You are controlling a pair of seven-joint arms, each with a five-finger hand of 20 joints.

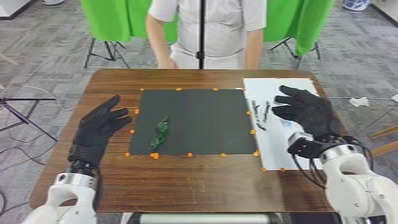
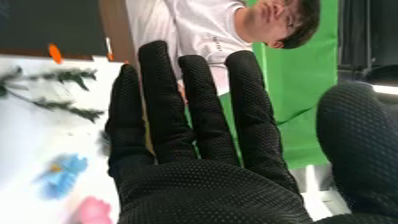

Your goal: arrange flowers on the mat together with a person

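Note:
A green leafy sprig (image 1: 161, 134) lies on the left part of the dark mat (image 1: 209, 120). My left hand (image 1: 96, 131) is over the table left of the mat, open. My right hand (image 1: 308, 111) is above the white sheet (image 1: 277, 159), partly covering it. Beside its fingers, dark green sprigs (image 1: 260, 114) lie on the sheet. In the right wrist view, my right hand (image 2: 209, 187) is open with straight fingers and holds nothing. Leafy sprigs (image 2: 55, 105), a blue flower (image 2: 62, 174) and a pink flower (image 2: 91, 210) lie on the white sheet (image 2: 27, 135).
Orange markers (image 1: 155, 156) run around the mat on the brown table (image 1: 195, 185). A thin dark pole (image 1: 201, 50) stands upright beyond the table's far edge, with green cloth (image 1: 108, 22) behind.

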